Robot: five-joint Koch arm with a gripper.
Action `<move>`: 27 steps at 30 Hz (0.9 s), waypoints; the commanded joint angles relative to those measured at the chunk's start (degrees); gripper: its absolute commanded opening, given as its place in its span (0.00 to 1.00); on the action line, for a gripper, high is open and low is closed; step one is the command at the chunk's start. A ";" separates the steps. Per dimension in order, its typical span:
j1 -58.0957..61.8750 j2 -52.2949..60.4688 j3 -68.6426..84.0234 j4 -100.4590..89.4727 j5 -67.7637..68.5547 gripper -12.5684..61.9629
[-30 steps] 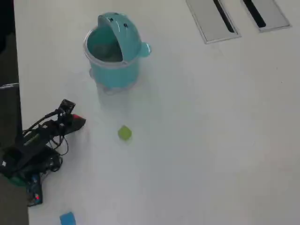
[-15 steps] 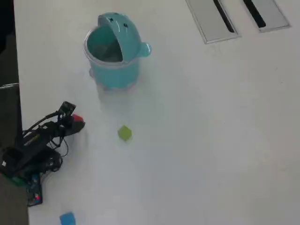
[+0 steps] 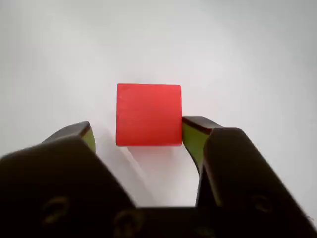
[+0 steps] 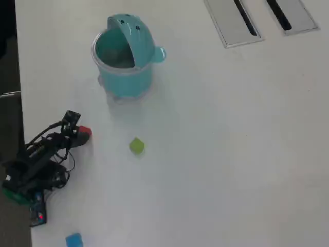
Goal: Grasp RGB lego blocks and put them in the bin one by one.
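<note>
- Your gripper (image 3: 138, 135) is spread apart around the small red plastic cube (image 3: 148, 114); the right finger (image 3: 194, 139) touches its side, the left one stands just clear.
- Overhead, the yellow-green cube (image 4: 136, 146) lies nearby, the blue cube (image 4: 73, 240) at the bottom edge.
- The teal cylindrical plastic bin (image 4: 125, 56) stands open, well apart.

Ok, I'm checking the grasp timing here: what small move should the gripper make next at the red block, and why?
Probably ease forward a little, then close. In the wrist view the gripper is open, and the red lego block sits only partly between its tips: the right finger is against the block's side, the left one stands off with a gap. The block rests on the table, not lifted.
</note>
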 commanded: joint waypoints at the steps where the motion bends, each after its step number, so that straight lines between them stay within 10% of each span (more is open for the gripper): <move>1: -1.14 -0.53 -1.41 -1.49 0.44 0.59; 27: -1.76 7.91 -15.82 2.02 5.45 0.31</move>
